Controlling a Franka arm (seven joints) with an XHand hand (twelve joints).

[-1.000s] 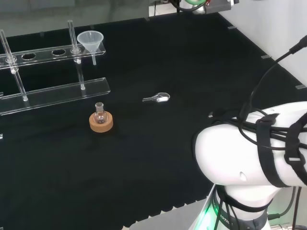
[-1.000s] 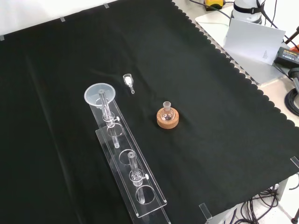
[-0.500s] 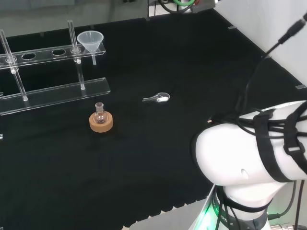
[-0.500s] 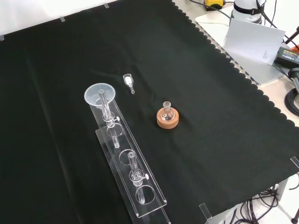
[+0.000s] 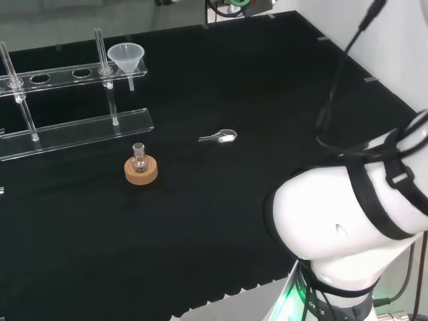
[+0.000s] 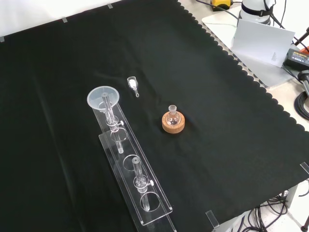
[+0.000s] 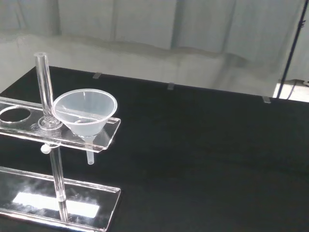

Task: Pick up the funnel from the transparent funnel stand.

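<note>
A black cloth (image 6: 217, 121) with a scalloped edge covers the bench; pale grey curtains hang behind the bench's far edge in the wrist view. Beyond the cloth's edge at the upper right of the front view, a white panel (image 6: 263, 41) stands among cables.

The clear plastic funnel (image 5: 126, 57) sits in the end hole of the transparent funnel stand (image 5: 73, 130), its stem hanging through the upper shelf. In the head view the stand runs along the cloth's far left side, and the funnel occupies its right end. In the front view the stand (image 6: 140, 188) lies lengthwise from the cloth's near edge toward its middle, with the funnel (image 6: 102, 98) at the far end. In the wrist view the funnel (image 7: 86, 113) rests upright beside one of the stand's upright rods (image 7: 46, 87). The state of the hand's fingers cannot be told, nor how high the funnel lies relative to the hand; the arm's white link (image 5: 348, 221) stands at the near right corner of the cloth in the head view, well apart from the funnel.

A small round-bottomed flask (image 5: 138, 159) stands on a cork ring (image 5: 142, 172) just in front of the stand in the head view. A small clear scoop (image 5: 219, 138) lies toward the cloth's middle. Neither lies between the wrist camera and the funnel.
</note>
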